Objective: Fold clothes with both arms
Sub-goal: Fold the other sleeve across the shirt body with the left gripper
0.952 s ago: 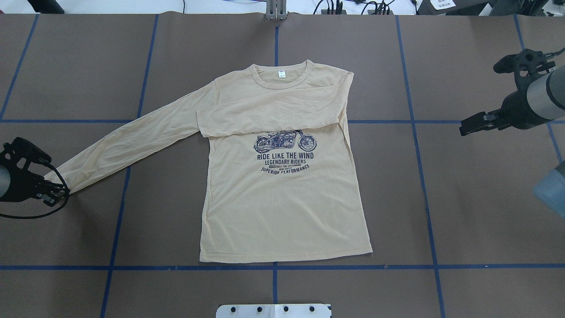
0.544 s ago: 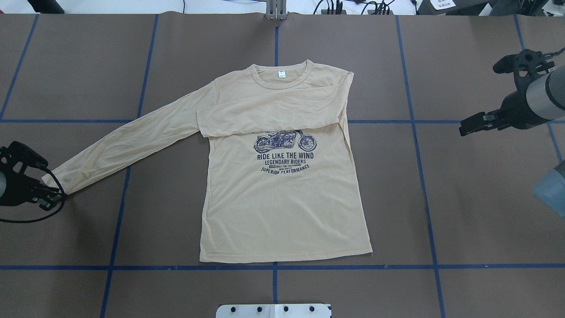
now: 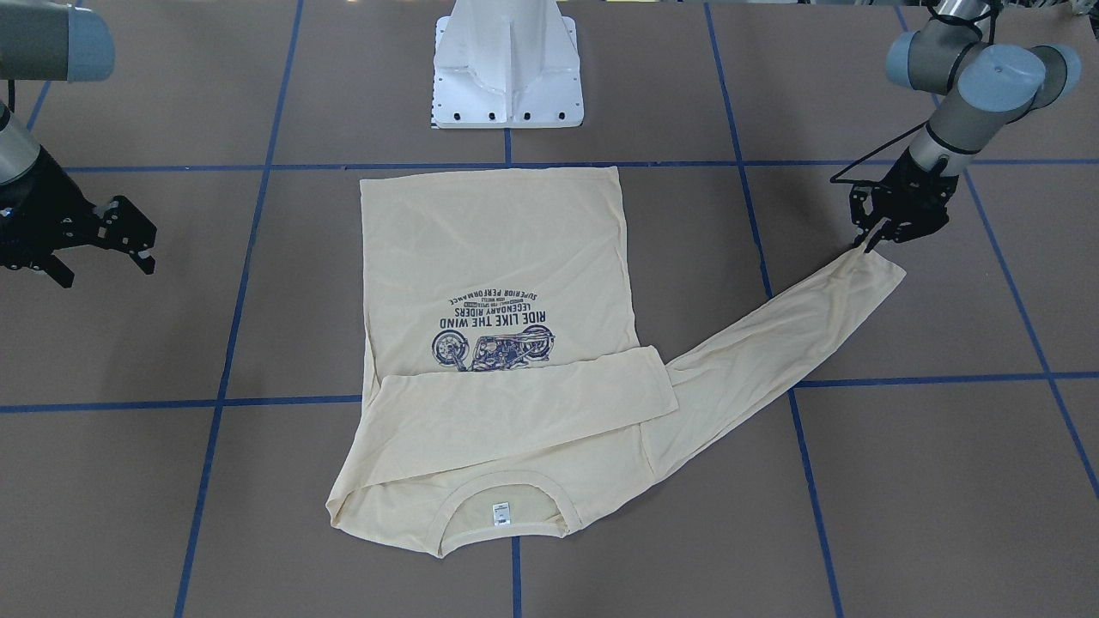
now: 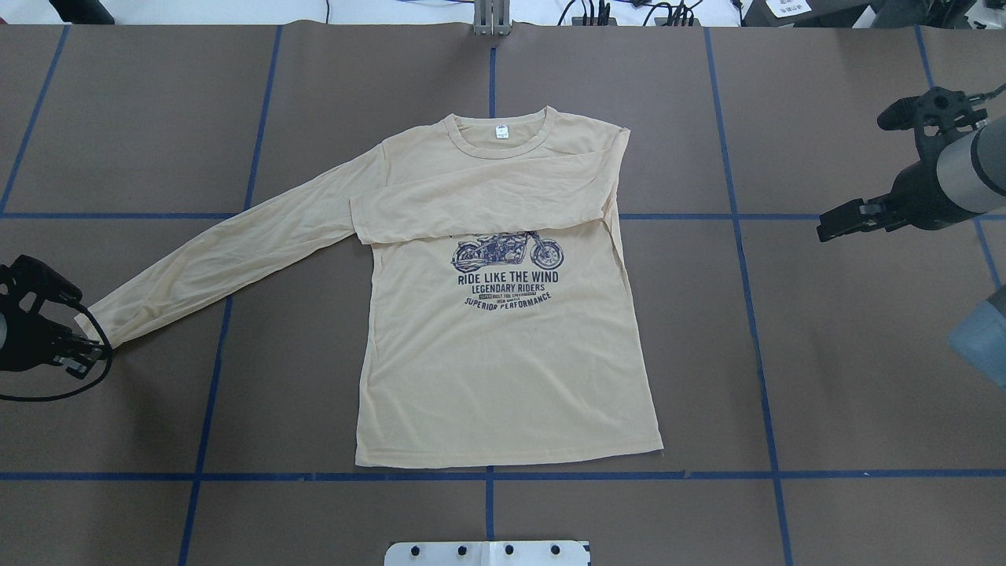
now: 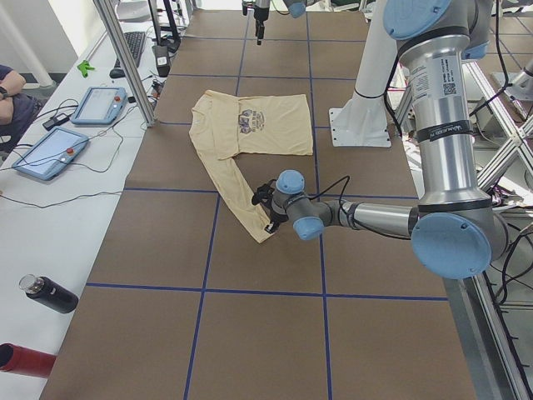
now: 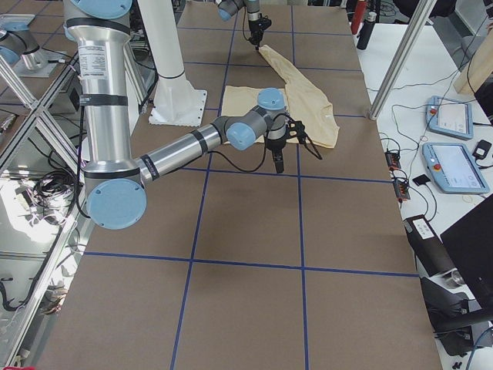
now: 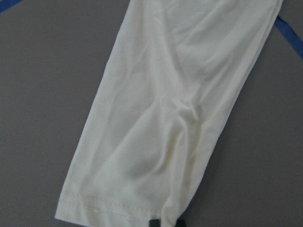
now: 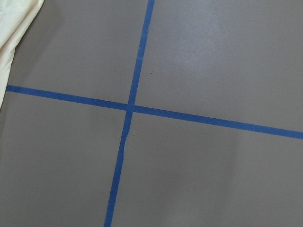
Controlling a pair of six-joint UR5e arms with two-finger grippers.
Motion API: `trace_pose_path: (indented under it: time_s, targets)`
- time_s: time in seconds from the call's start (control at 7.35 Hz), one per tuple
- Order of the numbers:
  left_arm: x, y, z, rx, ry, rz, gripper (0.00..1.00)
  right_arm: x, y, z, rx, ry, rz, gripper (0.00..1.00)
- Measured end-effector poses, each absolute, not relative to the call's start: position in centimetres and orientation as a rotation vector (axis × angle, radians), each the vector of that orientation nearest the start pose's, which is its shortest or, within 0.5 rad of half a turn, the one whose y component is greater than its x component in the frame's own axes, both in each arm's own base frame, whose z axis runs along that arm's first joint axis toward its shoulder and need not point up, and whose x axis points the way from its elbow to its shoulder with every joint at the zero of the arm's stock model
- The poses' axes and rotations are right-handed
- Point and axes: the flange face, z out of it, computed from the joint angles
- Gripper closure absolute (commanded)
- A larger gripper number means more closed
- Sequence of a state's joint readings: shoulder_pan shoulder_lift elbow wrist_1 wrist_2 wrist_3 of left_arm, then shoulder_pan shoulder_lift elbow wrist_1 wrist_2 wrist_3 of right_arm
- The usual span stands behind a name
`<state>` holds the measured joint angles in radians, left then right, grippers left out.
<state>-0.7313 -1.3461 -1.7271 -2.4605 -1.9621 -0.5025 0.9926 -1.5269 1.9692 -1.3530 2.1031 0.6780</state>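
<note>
While the brown table with its blue tape lines carries everything, the shirt serves as the landmark: it lies flat and face up in the middle, collar toward the far edge and hem toward the white pedestal, which stands near the hem but apart from it.

Of the 2 arms, the left arm reaches low over the table to the end of the shirt's outstretched sleeve, and the right arm hangs over bare table well apart from the shirt's other side.

That other sleeve is folded across the chest, its lower edge covering the top of the navy motorcycle print (the words "RIDE LIKE THE WIND" read clearly below it).

At the outstretched sleeve's cuff, the left gripper has its fingertips drawn close together on a corner of the hem, pinching the cloth. The right gripper stands spread wide and holds nothing.

Inside the collar sits a small white neck label.
</note>
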Motion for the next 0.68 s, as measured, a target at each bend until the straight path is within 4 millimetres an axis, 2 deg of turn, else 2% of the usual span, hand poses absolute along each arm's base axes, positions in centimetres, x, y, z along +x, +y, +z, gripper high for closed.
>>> trace_pose_path:
  time_s: [0.14, 0.41, 0.54, 0.68]
  targets:
    - [25.4, -35.6, 58.5, 0.421, 0.804, 0.477, 1.0, -20.7, -46.8, 42.6, 0.22, -0.793, -0.082, 0.0]
    - [25.1, -35.5, 55.5, 0.435, 0.812, 0.481, 1.0, -20.7, -46.9, 42.6, 0.22, -0.793, -0.082, 0.0]
    - [25.7, -36.3, 53.2, 0.433, 0.809, 0.477, 1.0, -20.7, -46.9, 42.6, 0.219, -0.792, -0.081, 0.0]
    - [27.2, -38.2, 49.7, 0.437, 0.804, 0.468, 1.0, -20.8, -46.9, 42.6, 0.219, -0.792, -0.081, 0.0]
